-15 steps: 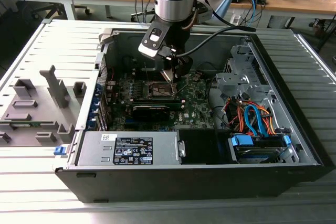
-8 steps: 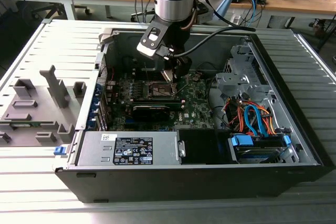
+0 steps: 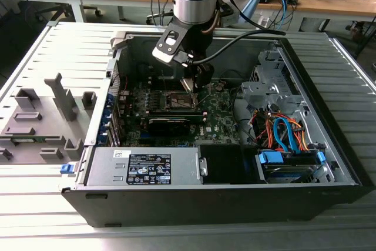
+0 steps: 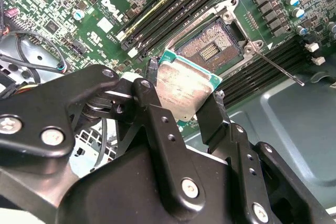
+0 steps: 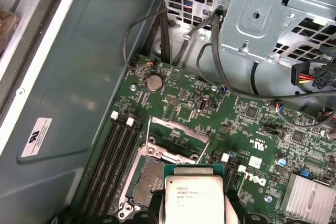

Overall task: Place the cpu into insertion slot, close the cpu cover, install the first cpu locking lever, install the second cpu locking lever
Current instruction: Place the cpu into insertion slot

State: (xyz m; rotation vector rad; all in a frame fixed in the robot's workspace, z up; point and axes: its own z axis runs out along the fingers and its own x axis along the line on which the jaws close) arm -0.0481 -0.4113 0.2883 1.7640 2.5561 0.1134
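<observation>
My gripper [image 4: 184,86] is shut on the cpu [image 4: 185,88], a small square chip with a pale metal face, pinched by its edges between the black fingers [image 4: 152,74]. In the first wrist view the cpu [image 5: 194,198] hangs just above the insertion slot [image 5: 148,182], covering part of it, with the pin field still showing beside it. The cpu cover [image 5: 176,129] stands raised at the slot's far edge. A thin locking lever [image 4: 275,69] sticks out free beside the insertion slot [image 4: 210,51]. In the exterior view the gripper [image 3: 197,83] reaches down into the open computer case above the motherboard.
Memory slots [image 5: 113,156] run along both sides of the slot. A memory module, the power supply [image 3: 144,166], a metal drive cage [image 3: 264,95] and orange and blue cables [image 3: 282,133] crowd the case. A grey fixture [image 3: 53,110] lies at the exterior view's left.
</observation>
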